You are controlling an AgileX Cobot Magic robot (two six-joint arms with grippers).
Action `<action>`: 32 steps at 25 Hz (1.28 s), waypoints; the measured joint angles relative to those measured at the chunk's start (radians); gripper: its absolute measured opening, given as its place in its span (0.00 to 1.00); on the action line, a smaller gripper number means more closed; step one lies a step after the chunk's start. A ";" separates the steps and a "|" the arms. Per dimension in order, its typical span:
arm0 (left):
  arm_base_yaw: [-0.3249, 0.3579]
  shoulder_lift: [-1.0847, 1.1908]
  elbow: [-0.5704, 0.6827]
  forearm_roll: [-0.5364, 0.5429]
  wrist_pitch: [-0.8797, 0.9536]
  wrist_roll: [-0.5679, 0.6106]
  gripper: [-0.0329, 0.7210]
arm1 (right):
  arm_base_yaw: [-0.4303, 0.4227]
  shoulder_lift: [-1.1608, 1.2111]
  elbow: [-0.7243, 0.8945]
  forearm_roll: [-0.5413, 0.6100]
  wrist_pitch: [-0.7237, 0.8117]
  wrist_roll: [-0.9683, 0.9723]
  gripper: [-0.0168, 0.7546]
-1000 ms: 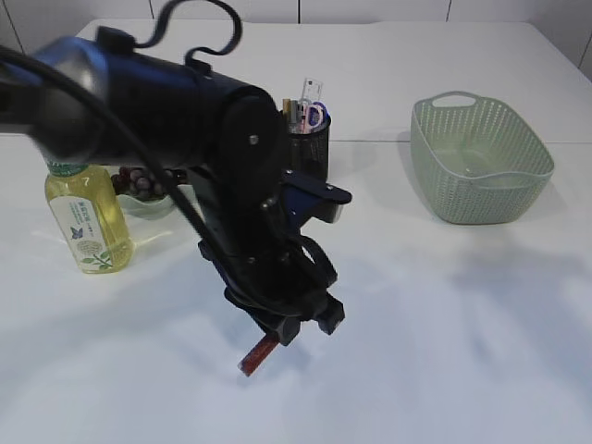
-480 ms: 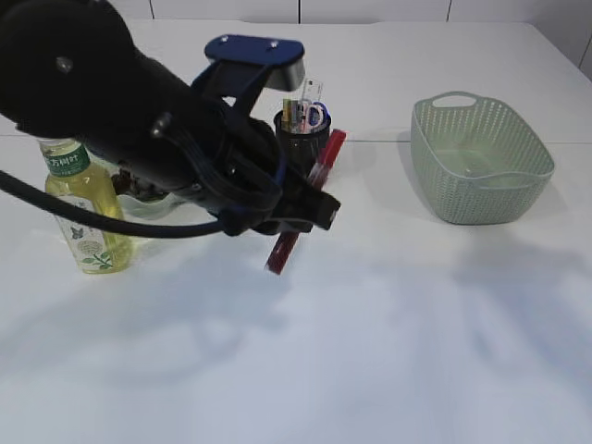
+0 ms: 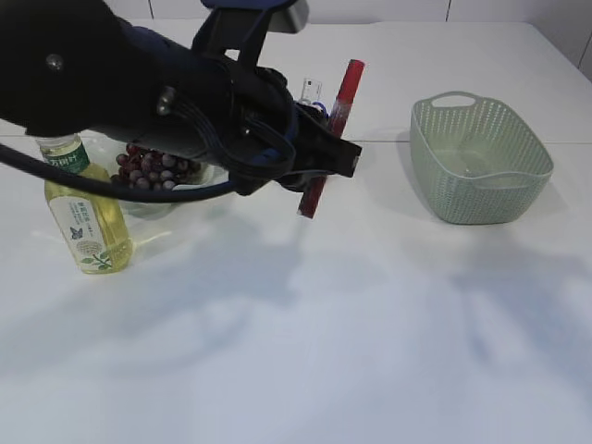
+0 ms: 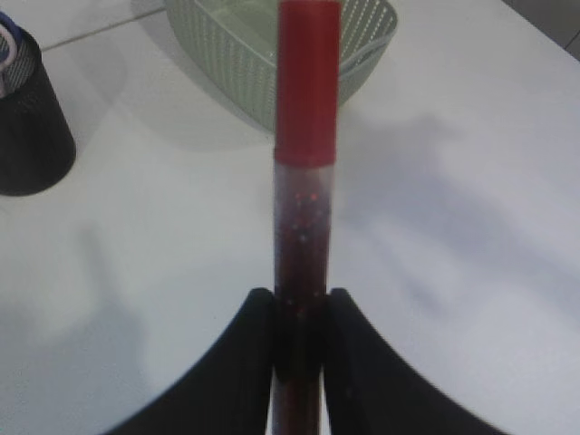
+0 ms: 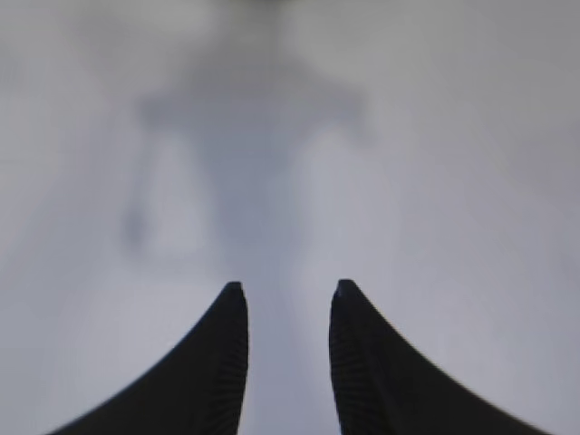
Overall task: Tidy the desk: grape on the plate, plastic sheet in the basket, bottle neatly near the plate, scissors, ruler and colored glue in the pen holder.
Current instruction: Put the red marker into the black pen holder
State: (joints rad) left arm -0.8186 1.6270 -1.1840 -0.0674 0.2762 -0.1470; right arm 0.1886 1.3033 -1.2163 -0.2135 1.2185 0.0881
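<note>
Red glue (image 4: 305, 172) sits clamped in the left claw (image 4: 302, 322), which has lifted it off the desk (image 3: 370, 351) and swung it up beside the holder (image 3: 314, 120); dropping it in looks like the last step. Right claw (image 5: 288, 313) hangs parted and empty. Further back, bottle (image 3: 85, 208) stands by the grapes (image 3: 148, 166); basket (image 3: 479, 162) sits well apart.

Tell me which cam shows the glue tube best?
Left wrist view: the colored glue fills the frame, red cap up, clamped by the left gripper. Exterior view shows it tilted, partly behind the arm. Right wrist view shows none.
</note>
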 joint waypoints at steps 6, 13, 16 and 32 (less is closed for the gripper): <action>0.002 0.009 0.002 0.082 -0.166 -0.002 0.21 | 0.000 0.000 0.000 0.002 -0.005 0.000 0.36; 0.073 0.091 0.002 0.104 -0.426 -0.002 0.21 | 0.000 0.000 0.000 0.002 -0.014 0.000 0.36; 0.115 0.131 0.002 0.106 -0.555 -0.002 0.21 | 0.000 0.000 0.000 0.002 -0.021 0.000 0.36; 0.257 0.445 -0.216 0.142 -0.946 -0.002 0.22 | 0.000 0.000 0.000 0.002 -0.051 0.000 0.37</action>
State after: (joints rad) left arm -0.5620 2.0722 -1.4002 0.0743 -0.6696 -0.1485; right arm 0.1886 1.3033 -1.2163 -0.2111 1.1677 0.0881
